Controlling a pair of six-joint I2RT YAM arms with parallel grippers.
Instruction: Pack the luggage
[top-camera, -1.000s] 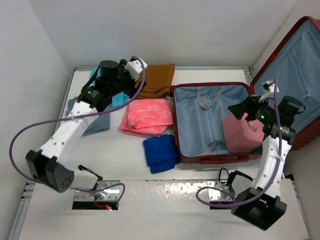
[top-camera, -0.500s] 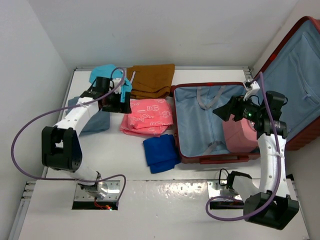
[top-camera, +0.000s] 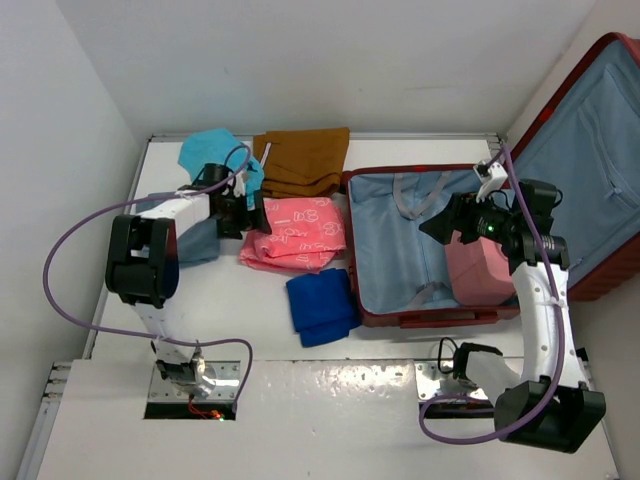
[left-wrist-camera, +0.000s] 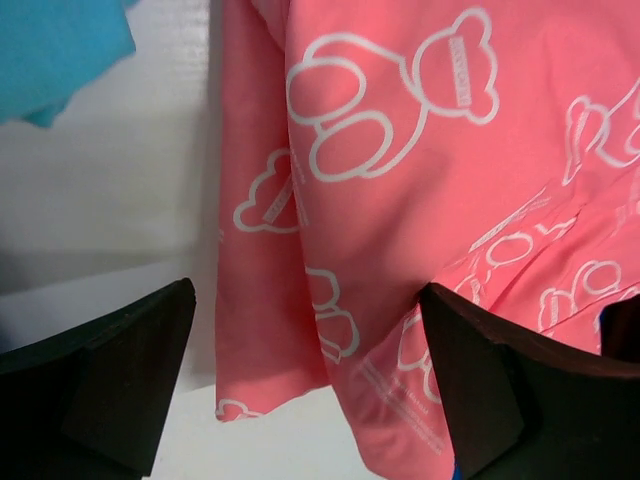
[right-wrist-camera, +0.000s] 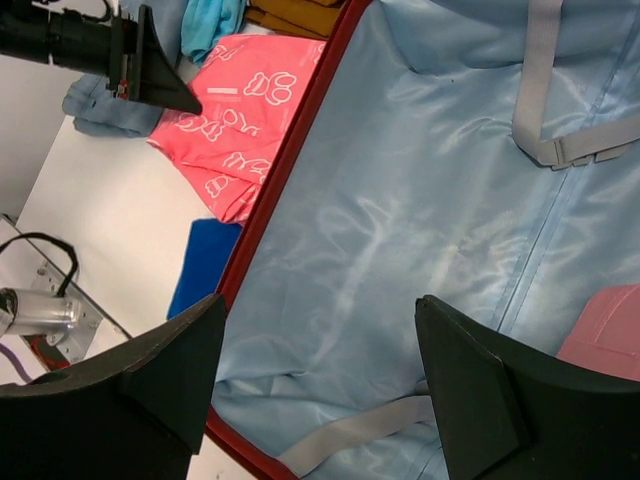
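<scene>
Our left gripper (left-wrist-camera: 305, 300) gapes empty over the half-cropped pink garment (left-wrist-camera: 420, 180). Our right gripper (right-wrist-camera: 318, 305) gapes empty above the luggage (right-wrist-camera: 420, 200).

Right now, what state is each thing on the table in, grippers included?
luggage: open, lid raised.
pink case: inside the luggage.
pink garment: folded, outside.
blue cloth: folded, outside.
brown cloth: folded, outside.
teal cloth: loosely bunched, outside.
left gripper: open, empty, by the pink garment.
right gripper: open, empty, over the luggage.
</scene>
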